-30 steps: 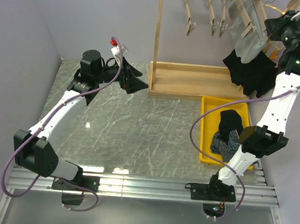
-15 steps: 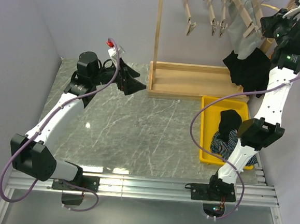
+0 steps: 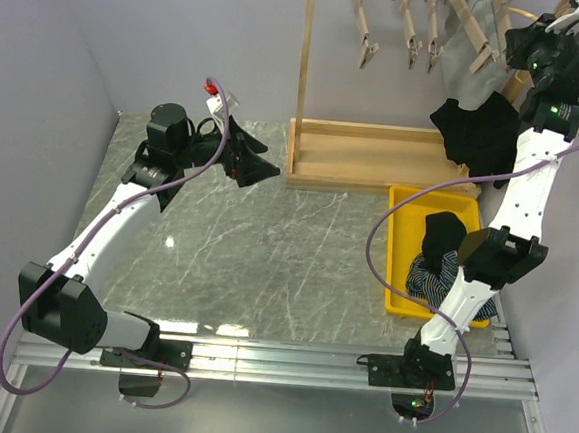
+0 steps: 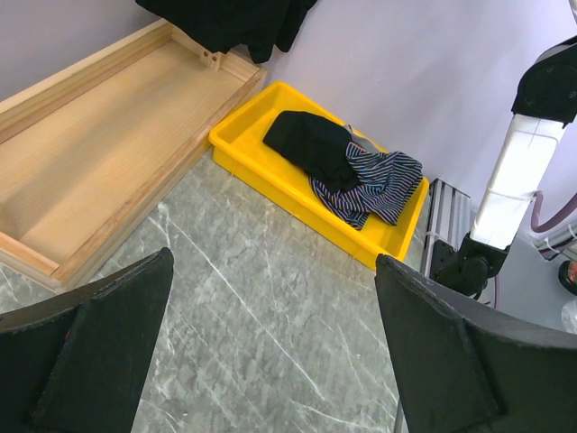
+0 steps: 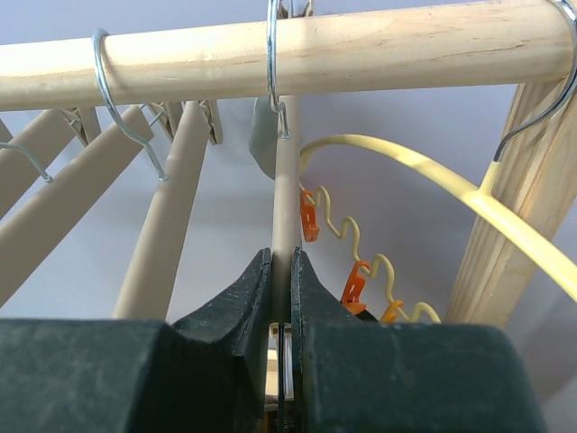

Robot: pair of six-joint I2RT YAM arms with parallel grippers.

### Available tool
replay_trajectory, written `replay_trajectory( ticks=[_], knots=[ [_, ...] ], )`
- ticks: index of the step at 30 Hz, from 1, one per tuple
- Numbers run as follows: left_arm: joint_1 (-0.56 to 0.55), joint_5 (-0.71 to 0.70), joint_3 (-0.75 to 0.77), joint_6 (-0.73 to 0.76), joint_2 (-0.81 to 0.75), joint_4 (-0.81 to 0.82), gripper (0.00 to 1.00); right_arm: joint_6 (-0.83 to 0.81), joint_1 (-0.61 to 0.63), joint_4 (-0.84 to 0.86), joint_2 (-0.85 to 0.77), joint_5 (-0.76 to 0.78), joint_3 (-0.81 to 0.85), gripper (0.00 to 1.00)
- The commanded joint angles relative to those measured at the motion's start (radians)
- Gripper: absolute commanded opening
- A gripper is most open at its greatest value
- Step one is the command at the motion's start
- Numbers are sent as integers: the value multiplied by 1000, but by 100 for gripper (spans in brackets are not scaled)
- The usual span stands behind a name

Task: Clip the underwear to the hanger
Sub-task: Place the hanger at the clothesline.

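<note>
Since a second earlier, saw the right gripper (image 3: 511,51) drawn up and to the left along the hanging row at the far right, and the left gripper (image 3: 251,163) shifted only slightly to the left. Found the right gripper's jaws pressed together on the thin wooden bar of a hanger (image 5: 284,207), with black fingers (image 5: 239,298) flat against either side of the bar. Traced that hanger's wire hook up and over a round wooden rail (image 5: 379,41), among other wooden hangers (image 5: 167,225) and beside a yellow plastic hanger (image 5: 424,167) with orange clips.

Located a black garment (image 3: 477,131) hanging just below and left of the right gripper, above the wooden stand base (image 3: 374,158). Could not make out its support from any view, nor any clip on it.

Located more underwear (image 3: 436,263) well below that gripper and nearer, loose in a yellow tray (image 3: 406,201) on the right of the marble table (image 3: 267,245). Made out a black piece (image 4: 311,144) lying partly over a striped piece (image 4: 379,180).

Found the left gripper with jaws spread wide and holding nothing, raised over the far left of the table, facing the tray and well apart from all the clothing.
</note>
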Motion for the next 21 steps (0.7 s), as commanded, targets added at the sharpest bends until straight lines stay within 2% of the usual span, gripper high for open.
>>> replay_trajectory(
  ticks=[1,5,12,16,19,21],
  knots=[
    [5,-2,13,14,-37,9,99,-24,7,85,-28,32,16,3],
    [6,-4,22,14,-34,3,99,-19,7,90,-89,25,-59,16],
    [6,-16,45,0,-35,-2,99,-57,5,47,-166,38,-105,30],
    [6,-28,44,3,-54,-12,99,-64,4,23,-192,43,-122,51],
    [6,-41,44,6,-67,-28,99,-71,2,13,-238,37,-162,60],
    [6,-51,47,6,-71,-38,99,-85,2,4,-281,38,-185,63]
  ],
)
